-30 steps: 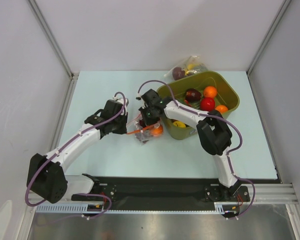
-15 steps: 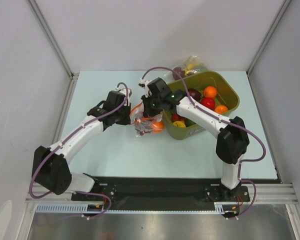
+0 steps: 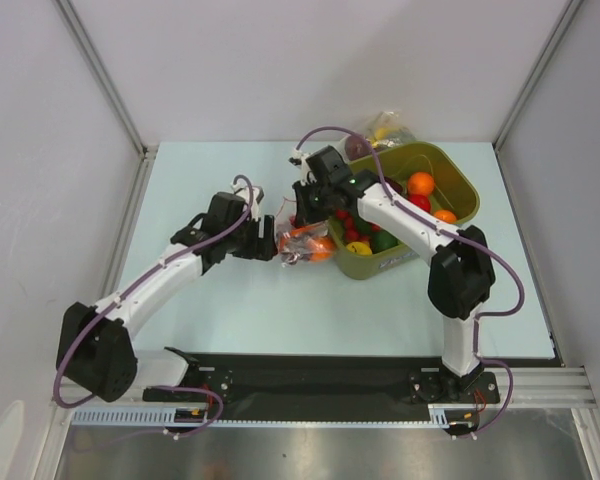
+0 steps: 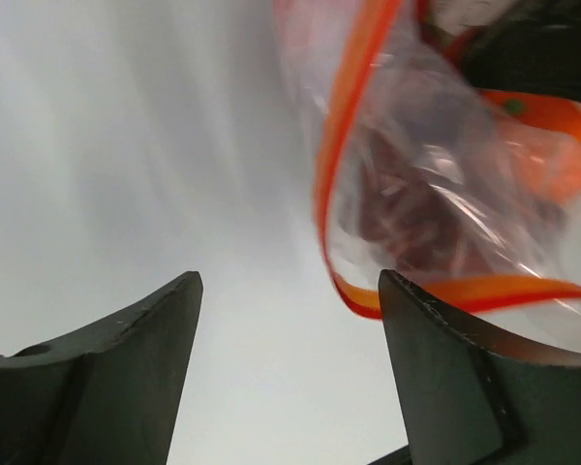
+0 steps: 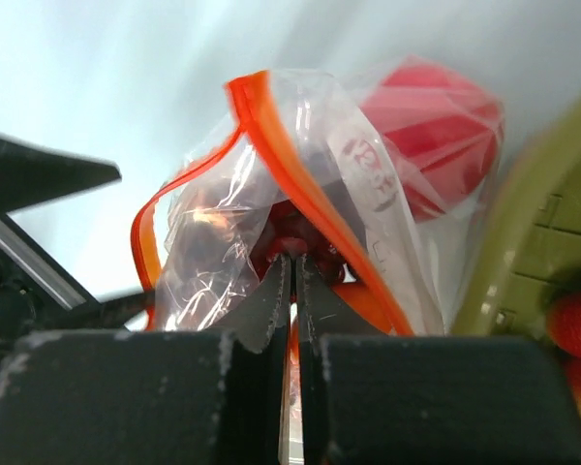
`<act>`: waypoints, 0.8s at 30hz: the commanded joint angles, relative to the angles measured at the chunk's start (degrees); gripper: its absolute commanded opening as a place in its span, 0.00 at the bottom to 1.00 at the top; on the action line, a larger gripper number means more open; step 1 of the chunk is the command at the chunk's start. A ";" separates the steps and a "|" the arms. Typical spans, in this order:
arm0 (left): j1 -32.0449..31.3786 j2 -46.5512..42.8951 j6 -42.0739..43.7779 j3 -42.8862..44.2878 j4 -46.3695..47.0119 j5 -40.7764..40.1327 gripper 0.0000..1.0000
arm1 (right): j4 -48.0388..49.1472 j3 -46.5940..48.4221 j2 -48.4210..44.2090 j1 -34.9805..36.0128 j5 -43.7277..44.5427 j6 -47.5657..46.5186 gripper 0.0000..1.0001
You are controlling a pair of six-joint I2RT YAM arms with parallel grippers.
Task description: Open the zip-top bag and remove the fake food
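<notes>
The zip-top bag (image 3: 302, 240), clear with an orange-red zip strip, hangs just left of the olive bin. My right gripper (image 3: 304, 216) is shut on its plastic near the strip; the right wrist view shows the jaws (image 5: 292, 258) pinched together on the bag (image 5: 223, 223). Fake food is inside: an orange fruit (image 3: 318, 247) and a dark maroon shape (image 4: 407, 208). A red fruit (image 5: 436, 145) shows through the plastic. My left gripper (image 3: 268, 246) stands open just left of the bag (image 4: 436, 174), with nothing between its fingers (image 4: 289, 283).
The olive bin (image 3: 460, 185) at the right holds several fruits, among them an orange one (image 3: 420, 183), a red one (image 3: 418, 203) and a green one (image 3: 383, 240). A second clear bag (image 3: 382, 130) with fruit lies behind the bin at the back.
My left gripper has opened and let go of the bag. The right gripper has carried the bag slightly right, toward the bin, and stays shut on it.
</notes>
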 commanded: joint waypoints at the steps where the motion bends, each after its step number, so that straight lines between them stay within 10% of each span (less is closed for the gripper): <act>1: -0.13 -4.79 -1.20 -3.51 6.83 8.70 0.79 | 2.22 4.43 3.25 -0.31 -2.82 0.52 0.00; 11: -0.48 -17.18 -9.29 -16.43 19.51 17.08 0.84 | 0.64 6.98 6.24 -0.40 -4.58 0.96 0.00; 24: -1.53 -5.33 -10.87 -15.56 19.25 8.12 0.81 | -0.07 6.98 5.63 -1.01 -8.01 2.19 0.00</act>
